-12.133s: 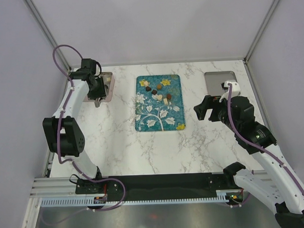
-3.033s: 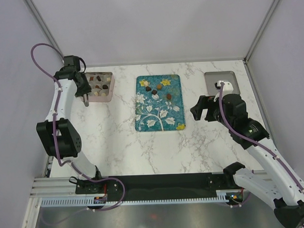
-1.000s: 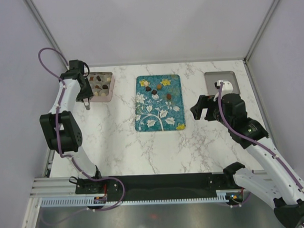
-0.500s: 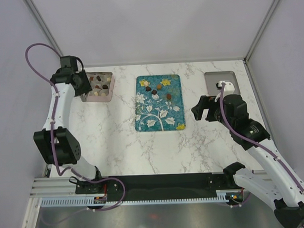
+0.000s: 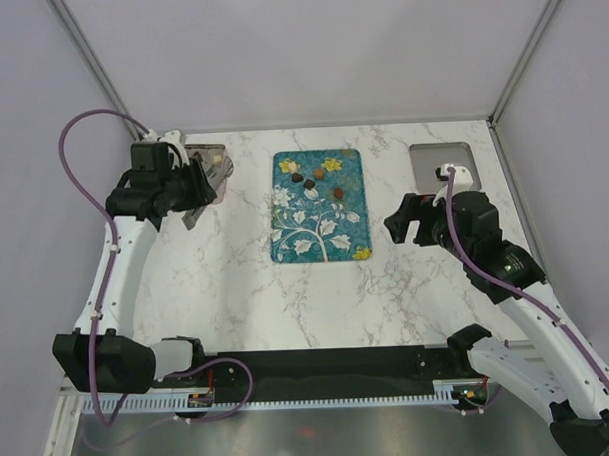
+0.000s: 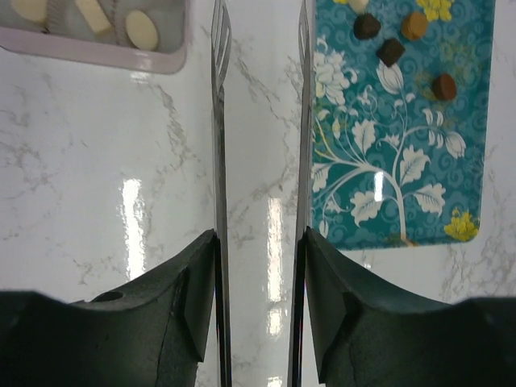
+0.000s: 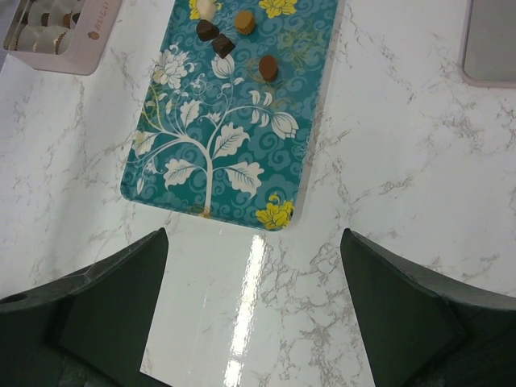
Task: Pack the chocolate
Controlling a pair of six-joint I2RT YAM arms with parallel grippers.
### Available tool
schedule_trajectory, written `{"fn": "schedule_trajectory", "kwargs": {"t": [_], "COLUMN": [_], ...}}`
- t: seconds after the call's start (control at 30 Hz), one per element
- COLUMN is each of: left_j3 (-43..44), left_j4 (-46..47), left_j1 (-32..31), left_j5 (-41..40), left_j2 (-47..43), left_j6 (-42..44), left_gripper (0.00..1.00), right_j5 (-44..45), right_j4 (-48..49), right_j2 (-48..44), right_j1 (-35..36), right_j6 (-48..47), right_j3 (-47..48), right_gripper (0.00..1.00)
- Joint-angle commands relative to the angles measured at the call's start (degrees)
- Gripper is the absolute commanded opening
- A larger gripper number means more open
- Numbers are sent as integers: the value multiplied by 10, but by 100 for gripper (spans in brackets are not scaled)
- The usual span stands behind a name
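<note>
Chocolate bites (image 6: 393,52), glossy brown, sit on the teal floral tray (image 6: 403,161) ahead-right of the left hand (image 6: 260,242), which pinches thin steel tongs (image 6: 219,121); right hand (image 7: 254,234) spread.

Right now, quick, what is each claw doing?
Left gripper: closed on the metal tongs, whose tips stand apart with nothing between them.
Right gripper: open, holding nothing.
</note>
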Motion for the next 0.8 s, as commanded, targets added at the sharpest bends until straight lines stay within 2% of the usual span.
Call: {"fn": "schedule_trajectory", "kwargs": {"t": [0.0,0.2,0.77], "left_j3": [-55,-132,-254], "left_j4": [50,77,120], "left_j1": [-31,-99,-121], "left_j5": [33,-6,-84], "left_j2": [-26,-12,-11], "left_j6": [-24,-47,-102], "left_gripper": [53,53,54], "right_j5": [-11,-9,-13], "right_j4": [0,-6,-5], "right_j2": [-13,-20,-24], "right_j1": [0,0,0], "right_j6": [13,19,15], "right_j3": [26,21,10], "right_gripper": [97,96,96]}}
